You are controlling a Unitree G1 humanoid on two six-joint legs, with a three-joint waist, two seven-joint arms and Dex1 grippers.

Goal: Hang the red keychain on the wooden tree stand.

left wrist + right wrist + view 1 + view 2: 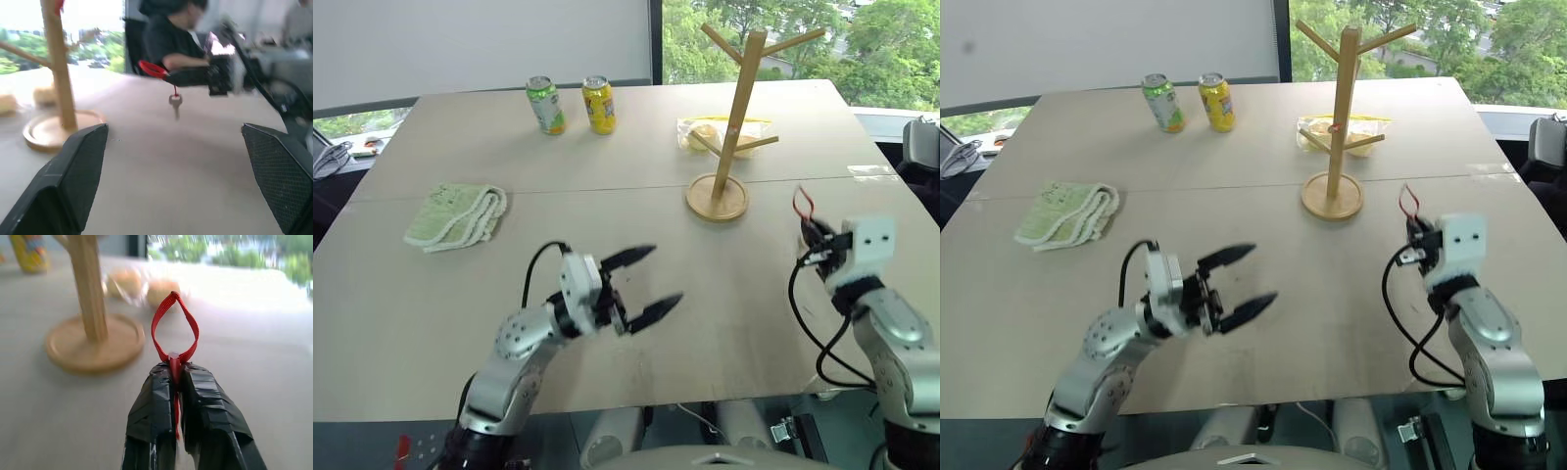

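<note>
The red keychain (174, 328) is pinched at its lower end in my right gripper (176, 369), which is shut on it, and the loop stands up past the fingertips. From the head it shows as a small red loop (800, 203) above that gripper (811, 235), lifted off the table at the right. A little metal key (175, 103) dangles under it. The wooden tree stand (736, 117) stands upright on its round base (717, 198), beyond and to the left of the right gripper. My left gripper (664, 276) hovers open and empty over the table's near middle.
A green can (545, 105) and a yellow can (598, 104) stand at the far side. A folded green-and-white cloth (456, 215) lies at the left. A clear bag of bread rolls (710, 132) sits behind the stand. A person in dark clothing (171, 34) sits off to the right.
</note>
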